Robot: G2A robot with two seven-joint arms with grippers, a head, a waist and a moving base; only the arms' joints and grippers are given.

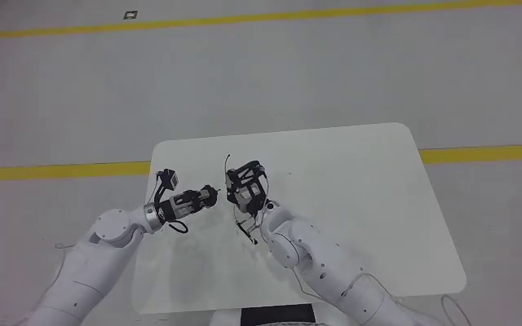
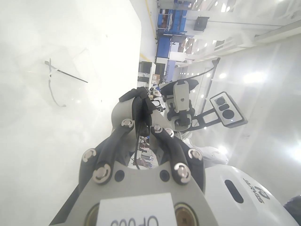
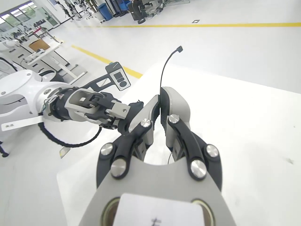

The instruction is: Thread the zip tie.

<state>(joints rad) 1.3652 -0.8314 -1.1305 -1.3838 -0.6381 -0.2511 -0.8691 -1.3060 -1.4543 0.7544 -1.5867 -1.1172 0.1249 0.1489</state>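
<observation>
A black zip tie point(image 3: 162, 71) stands up out of my right gripper point(image 3: 160, 99), which is shut on its strap. The small square head point(image 3: 180, 48) hangs free above the fingers, and a short piece of tail point(image 3: 169, 158) shows below them. From above, the right gripper point(image 1: 238, 181) is over the table's left part, a little beyond the middle, with the tie's head point(image 1: 227, 157) pointing away. My left gripper point(image 1: 214, 193) is level with it, its tip point(image 3: 137, 105) almost touching the right fingers. Its pads point(image 2: 138, 99) are shut, and a thin black strap point(image 2: 137, 139) like a zip tie's tail runs back from them toward the palm.
The white table point(image 1: 351, 187) has rounded corners. A thin black tie point(image 2: 70, 76) crossed by a pale one point(image 2: 50, 83) lies on it near the grippers, also seen from above point(image 1: 246, 232). The table's left edge is close to the left arm.
</observation>
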